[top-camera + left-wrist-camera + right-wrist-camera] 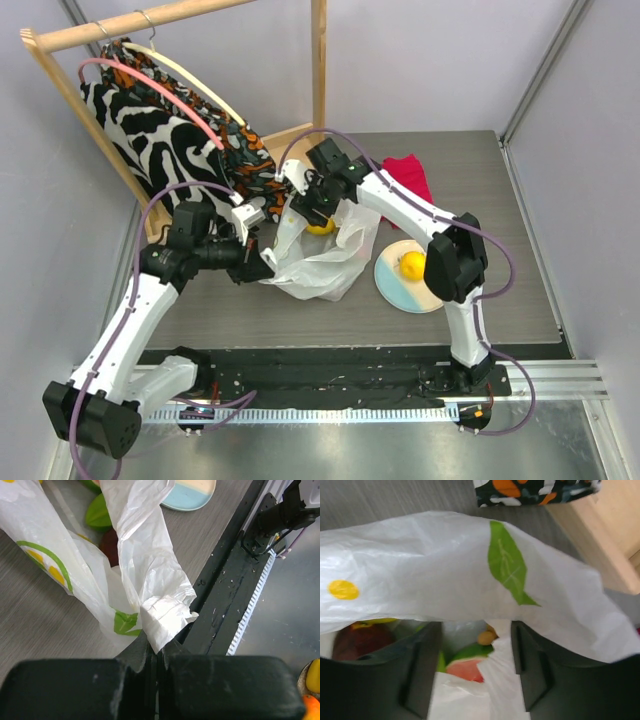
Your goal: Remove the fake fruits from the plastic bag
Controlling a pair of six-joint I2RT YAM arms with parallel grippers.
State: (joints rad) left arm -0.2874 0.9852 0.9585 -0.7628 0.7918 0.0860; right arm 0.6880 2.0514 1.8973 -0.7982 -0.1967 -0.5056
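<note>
The white plastic bag (322,262) with citrus prints lies at the table's middle. My left gripper (256,266) is shut on its twisted handle (162,617) at the bag's left side. My right gripper (316,212) is open, with its fingers (422,670) inside the bag's mouth. Between them lie a green-rinded orange-red piece (465,667) and a brownish grape-like piece (486,637). A dark red apple (357,640) shows through the plastic at left. A lemon (320,227) shows in the bag's mouth. Another lemon (411,264) lies on the plate (392,283). The left wrist view shows a green piece (97,512) and the apple (109,542).
A folded red cloth (410,175) lies behind the plate. A wooden clothes rack (318,60) with a zebra-print garment (160,140) stands at the back left, close behind both grippers. The black base rail (340,370) runs along the near edge.
</note>
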